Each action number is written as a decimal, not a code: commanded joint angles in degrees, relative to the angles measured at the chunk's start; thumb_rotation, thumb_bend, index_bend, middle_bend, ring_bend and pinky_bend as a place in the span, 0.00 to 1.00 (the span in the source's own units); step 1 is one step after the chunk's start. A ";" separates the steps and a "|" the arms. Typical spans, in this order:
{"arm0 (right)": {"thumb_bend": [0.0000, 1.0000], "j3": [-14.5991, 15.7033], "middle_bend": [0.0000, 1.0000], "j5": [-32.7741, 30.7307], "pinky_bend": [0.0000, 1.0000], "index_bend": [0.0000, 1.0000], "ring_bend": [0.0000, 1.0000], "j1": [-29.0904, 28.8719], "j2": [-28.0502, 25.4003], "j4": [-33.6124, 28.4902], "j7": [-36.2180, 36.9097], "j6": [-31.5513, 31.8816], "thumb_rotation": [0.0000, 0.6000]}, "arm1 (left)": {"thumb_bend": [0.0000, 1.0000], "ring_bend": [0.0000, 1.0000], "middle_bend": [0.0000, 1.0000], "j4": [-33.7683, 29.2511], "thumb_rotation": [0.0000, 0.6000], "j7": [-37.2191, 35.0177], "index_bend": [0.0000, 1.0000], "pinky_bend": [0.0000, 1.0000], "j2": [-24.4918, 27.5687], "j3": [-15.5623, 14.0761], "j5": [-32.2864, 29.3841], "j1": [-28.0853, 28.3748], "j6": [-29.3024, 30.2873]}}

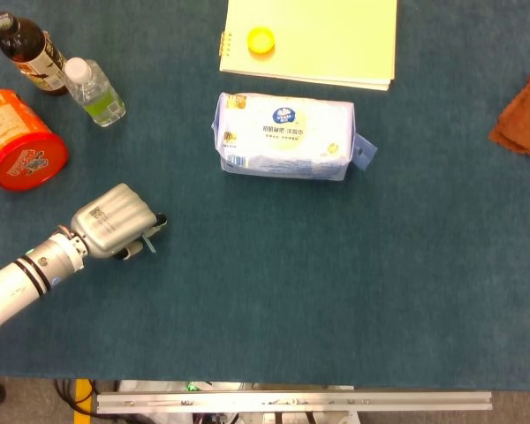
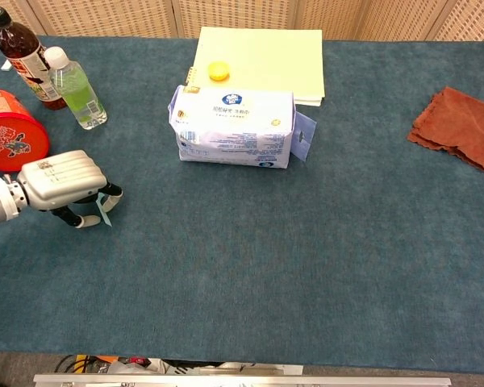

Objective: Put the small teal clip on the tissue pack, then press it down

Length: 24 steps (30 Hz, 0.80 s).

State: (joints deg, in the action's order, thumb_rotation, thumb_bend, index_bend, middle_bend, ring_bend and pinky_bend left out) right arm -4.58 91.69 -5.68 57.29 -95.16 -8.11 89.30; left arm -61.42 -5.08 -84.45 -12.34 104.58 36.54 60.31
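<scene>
The small teal clip (image 2: 103,207) shows as a thin sliver under the fingertips of my left hand (image 2: 62,181), low over the blue cloth at the left. In the head view the clip (image 1: 147,241) pokes out below the same left hand (image 1: 115,221), whose curled fingers are still apart around it. The tissue pack (image 1: 283,136) lies flat in the upper middle, well to the right of and beyond the hand; it is white and pale blue (image 2: 235,125). My right hand is in neither view.
A red can (image 1: 22,143), a clear bottle (image 1: 94,91) and a dark bottle (image 1: 27,47) stand beyond the left hand. A yellow notepad (image 1: 318,40) with a yellow cap (image 1: 261,40) lies behind the pack. A rust cloth (image 2: 460,125) sits far right.
</scene>
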 commanded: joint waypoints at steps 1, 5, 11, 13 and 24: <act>0.36 0.00 0.22 0.03 0.19 0.00 0.12 0.05 -0.08 -0.06 -0.06 0.07 1.00 | 0.28 1.00 1.00 0.11 1.00 -0.05 0.52 0.82 -0.20 0.03 -0.07 0.08 0.12; 0.36 -0.01 0.22 0.03 0.19 0.00 0.12 0.15 -0.18 -0.18 -0.14 0.19 1.00 | 0.28 1.00 1.00 0.29 1.00 -0.20 0.54 0.82 -0.42 -0.06 -0.08 0.21 0.24; 0.36 -0.06 0.22 0.07 0.19 0.00 0.12 0.24 -0.26 -0.29 -0.09 0.34 1.00 | 0.28 1.00 1.00 0.40 1.00 -0.27 0.55 0.82 -0.60 -0.22 -0.18 0.36 0.26; 0.36 -0.06 0.22 0.09 0.19 0.00 0.12 0.27 -0.28 -0.30 -0.05 0.39 1.00 | 0.28 1.00 1.00 0.32 1.00 -0.26 0.56 0.82 -0.59 -0.21 -0.30 0.35 0.37; 0.36 0.05 0.22 0.14 0.19 0.00 0.12 0.36 -0.27 -0.19 0.19 0.29 1.00 | 0.28 1.00 1.00 -0.30 1.00 -0.06 0.57 0.82 -0.57 -0.32 -0.63 0.16 0.89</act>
State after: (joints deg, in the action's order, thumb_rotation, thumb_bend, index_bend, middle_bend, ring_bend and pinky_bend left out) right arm -4.53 91.83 -5.32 57.02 -95.34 -7.92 89.59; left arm -61.72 -5.14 -85.01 -12.67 103.95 36.70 61.19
